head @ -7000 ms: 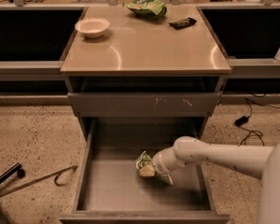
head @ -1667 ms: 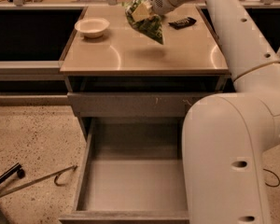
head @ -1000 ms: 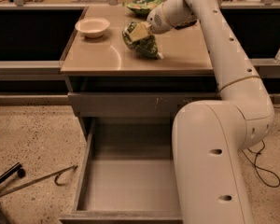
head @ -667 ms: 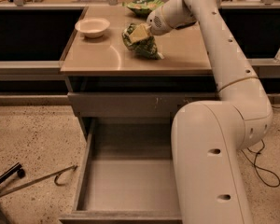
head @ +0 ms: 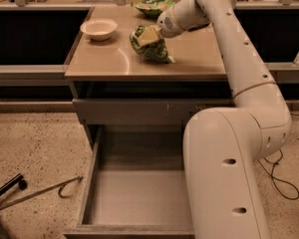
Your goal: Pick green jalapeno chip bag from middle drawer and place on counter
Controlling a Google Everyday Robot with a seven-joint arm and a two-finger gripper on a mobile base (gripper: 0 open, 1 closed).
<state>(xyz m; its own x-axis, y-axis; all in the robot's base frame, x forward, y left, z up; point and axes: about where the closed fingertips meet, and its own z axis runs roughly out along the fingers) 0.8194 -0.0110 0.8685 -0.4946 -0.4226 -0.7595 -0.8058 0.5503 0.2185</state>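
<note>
The green jalapeno chip bag (head: 152, 47) is a crumpled dark-green bag resting on the counter (head: 109, 59), near its middle. My gripper (head: 148, 35) is at the bag's top, opening, with the white arm reaching in from the right. The middle drawer (head: 134, 195) stands pulled open below, its grey floor bare.
A white bowl (head: 98, 29) sits at the counter's back left. A second, puffier green bag (head: 153, 5) lies at the back edge. A closed drawer front (head: 139, 111) is above the open one. A metal rod (head: 35, 195) lies on the speckled floor at left; a cable (head: 279, 176) at right.
The gripper carried the bag from the drawer up to the counter and lowered it onto the top. Over the last second it has barely moved.
</note>
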